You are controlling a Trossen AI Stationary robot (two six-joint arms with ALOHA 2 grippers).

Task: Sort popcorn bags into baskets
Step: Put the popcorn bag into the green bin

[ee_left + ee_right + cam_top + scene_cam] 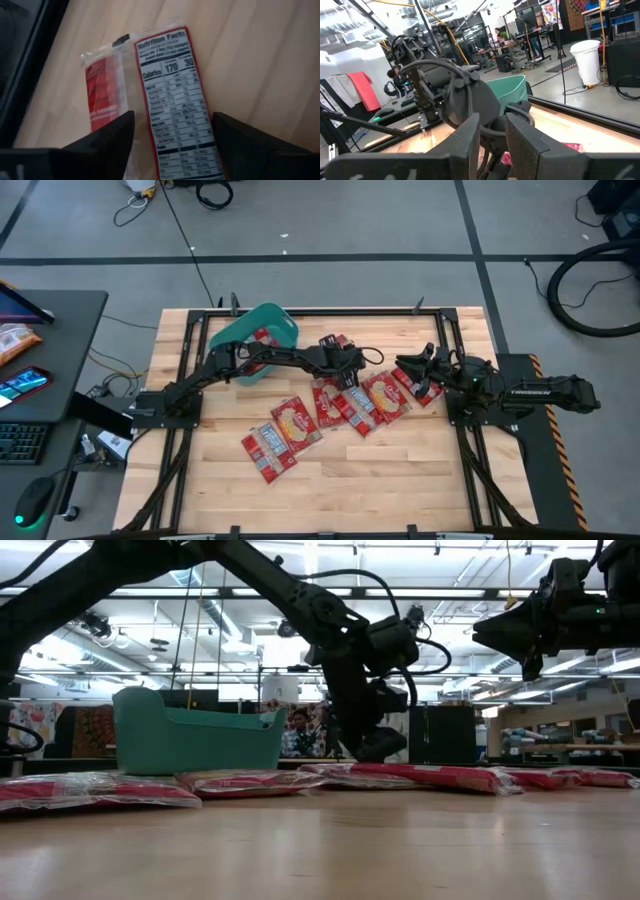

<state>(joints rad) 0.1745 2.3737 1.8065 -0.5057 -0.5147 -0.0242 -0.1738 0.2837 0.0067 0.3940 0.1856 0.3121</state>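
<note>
Left gripper [172,145] spread wide over a flat red popcorn packet [170,105], nutrition panel up, at worktop twelve o'clock. We'd drop squarely, pinch its edges. Right gripper [492,132] nearly closed, empty.

Seven popcorn bags [296,423] are lying outside the one teal basket [277,323]; one more is sitting inside it.
</note>
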